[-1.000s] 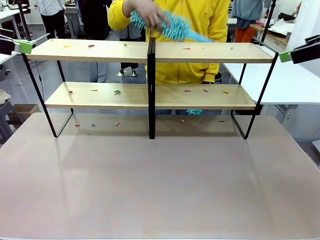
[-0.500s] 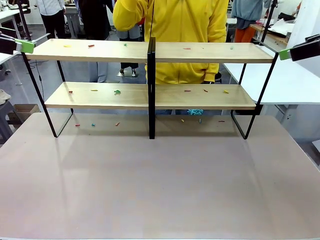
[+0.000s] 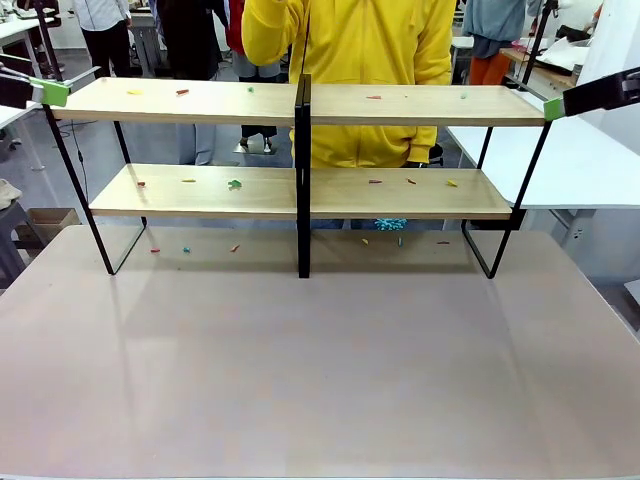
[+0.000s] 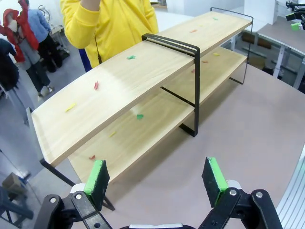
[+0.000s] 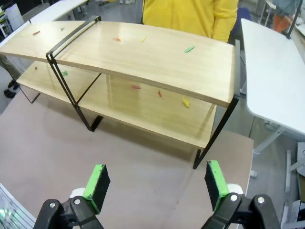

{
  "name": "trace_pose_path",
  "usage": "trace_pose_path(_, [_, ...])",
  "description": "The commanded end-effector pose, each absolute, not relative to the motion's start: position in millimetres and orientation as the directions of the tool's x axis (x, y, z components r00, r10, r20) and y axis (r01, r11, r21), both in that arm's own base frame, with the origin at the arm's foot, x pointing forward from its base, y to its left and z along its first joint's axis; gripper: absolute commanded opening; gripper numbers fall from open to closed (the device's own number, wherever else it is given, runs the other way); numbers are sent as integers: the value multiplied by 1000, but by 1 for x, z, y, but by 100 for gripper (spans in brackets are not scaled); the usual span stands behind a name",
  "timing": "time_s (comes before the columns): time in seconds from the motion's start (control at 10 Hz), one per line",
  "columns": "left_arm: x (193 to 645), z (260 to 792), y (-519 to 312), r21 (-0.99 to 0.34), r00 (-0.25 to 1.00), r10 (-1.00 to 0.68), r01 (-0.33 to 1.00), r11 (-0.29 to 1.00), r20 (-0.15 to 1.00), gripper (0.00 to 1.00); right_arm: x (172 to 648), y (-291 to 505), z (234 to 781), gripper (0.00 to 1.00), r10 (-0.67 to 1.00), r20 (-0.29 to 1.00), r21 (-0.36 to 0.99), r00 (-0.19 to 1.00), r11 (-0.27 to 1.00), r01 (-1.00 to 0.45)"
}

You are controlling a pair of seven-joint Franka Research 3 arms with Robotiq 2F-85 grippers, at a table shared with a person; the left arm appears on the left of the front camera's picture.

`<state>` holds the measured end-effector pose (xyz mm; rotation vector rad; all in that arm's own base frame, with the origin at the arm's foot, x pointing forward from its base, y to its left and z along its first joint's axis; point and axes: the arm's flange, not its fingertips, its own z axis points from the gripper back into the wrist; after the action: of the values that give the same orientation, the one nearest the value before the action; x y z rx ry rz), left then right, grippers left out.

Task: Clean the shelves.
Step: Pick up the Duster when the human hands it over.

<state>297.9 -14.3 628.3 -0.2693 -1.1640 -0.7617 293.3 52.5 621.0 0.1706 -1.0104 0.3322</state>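
Looking at this, cleaning hasn't really begun: the shelves (image 4: pixel 143 71) sit just ahead of my left end effector (image 4: pixel 155 180), with coloured scraps (image 4: pixel 96 85) dotting both boards. That one and the right end effector (image 5: pixel 156 185) both hang with fingers wide apart, holding nothing, so every board is left to wipe.

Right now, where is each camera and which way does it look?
Left wrist: behind the open left gripper, facing the shelves' left end.
Right wrist: behind the open right gripper, facing their right end.
Front: between the arms, facing across the table at the person; green gripper tips at both edges.
Shared: all show the shelves and coloured scraps.
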Motion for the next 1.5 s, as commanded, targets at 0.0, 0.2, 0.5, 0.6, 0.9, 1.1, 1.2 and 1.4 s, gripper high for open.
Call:
trace_pose_path(0.0, [300,627,-13,186,181,-393,659,729,901,100,289,61,619,100,130,848,52,514,945,-324])
trace_pose_path(0.2, [300,627,-13,186,181,-393,659,729,901,100,290,66,621,100,103,849,64,519,953,-295])
trace_pose_path(0.5, [300,627,-13,186,181,-393,659,729,901,100,290,63,621,100,141,849,42,510,943,-330])
trace_pose_path(0.6, [300,627,-13,186,181,-393,659,729,901,100,290,63,621,100,141,849,42,510,943,-330])
trace_pose_path(0.9, [300,627,-13,186,181,-393,659,729,901,100,290,63,621,100,141,849,42,510,943,-330])
trace_pose_path(1.1, [300,627,-13,186,181,-393,659,729,901,100,290,63,621,100,141,849,42,510,943,-330])
trace_pose_path(1.2, [300,627,-13,186,181,-393,659,729,901,100,290,63,621,100,141,849,42,510,943,-330])
trace_pose_path(1.4, [298,628,-14,186,184,-399,663,725,898,100,290,63,621,100,141,849,42,510,943,-330])
